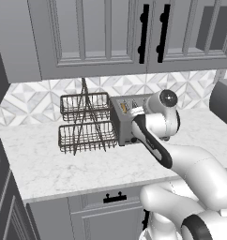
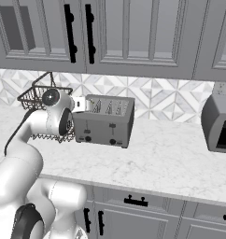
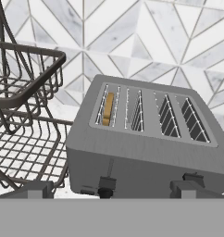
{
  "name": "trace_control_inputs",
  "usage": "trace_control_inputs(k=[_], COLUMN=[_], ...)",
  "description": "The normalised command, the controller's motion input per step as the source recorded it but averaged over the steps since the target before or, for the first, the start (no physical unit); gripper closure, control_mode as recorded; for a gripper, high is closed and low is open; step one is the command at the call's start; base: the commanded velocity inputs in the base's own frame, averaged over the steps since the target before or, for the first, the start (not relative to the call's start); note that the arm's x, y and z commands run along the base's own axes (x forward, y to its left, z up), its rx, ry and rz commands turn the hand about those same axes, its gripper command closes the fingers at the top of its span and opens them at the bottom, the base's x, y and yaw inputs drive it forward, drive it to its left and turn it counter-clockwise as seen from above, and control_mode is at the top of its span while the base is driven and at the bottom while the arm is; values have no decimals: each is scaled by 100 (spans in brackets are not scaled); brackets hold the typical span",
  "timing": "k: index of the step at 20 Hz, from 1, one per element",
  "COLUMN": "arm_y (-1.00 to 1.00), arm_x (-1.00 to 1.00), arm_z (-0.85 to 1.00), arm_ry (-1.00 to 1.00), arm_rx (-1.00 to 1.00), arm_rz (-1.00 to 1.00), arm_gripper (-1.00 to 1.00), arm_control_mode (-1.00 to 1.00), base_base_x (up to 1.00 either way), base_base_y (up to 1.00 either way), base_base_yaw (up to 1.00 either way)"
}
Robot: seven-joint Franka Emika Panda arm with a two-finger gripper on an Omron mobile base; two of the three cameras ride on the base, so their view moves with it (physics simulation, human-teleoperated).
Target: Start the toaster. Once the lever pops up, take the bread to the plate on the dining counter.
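Observation:
The brushed-steel toaster (image 3: pixel 146 143) stands on the marble worktop against the tiled backsplash, also seen as the toaster (image 2: pixel 105 122) and the toaster (image 1: pixel 127 123). A golden-brown slice of bread (image 3: pixel 108 109) sits upright in its leftmost slot. Two black levers, the left one (image 3: pixel 107 182) and the right one (image 3: pixel 192 177), stand on the toaster's front face. My gripper (image 3: pixel 111 190) is open, its fingertips wide apart, hovering just in front of and slightly above that front face, with nothing between them. The plate and the dining counter are out of view.
A two-tier wire basket rack (image 1: pixel 85 124) stands directly left of the toaster, close to my hand. A dark boxy appliance (image 2: pixel 220 123) sits at the right end of the worktop. Grey wall cabinets (image 2: pixel 110 32) hang overhead. The worktop's front edge (image 2: pixel 147 189) runs below.

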Motion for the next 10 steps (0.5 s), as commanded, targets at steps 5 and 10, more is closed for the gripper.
trace_control_inputs(k=[5, 10], arm_y=[0, 0], arm_x=[0, 0], arm_z=[0, 0], arm_ry=[0, 0], arm_rx=[0, 0], arm_rz=[0, 0], arm_gripper=[-100, -100], arm_control_mode=[-100, -100], base_base_x=[0, 0], base_base_y=[0, 0], base_base_yaw=[0, 0])
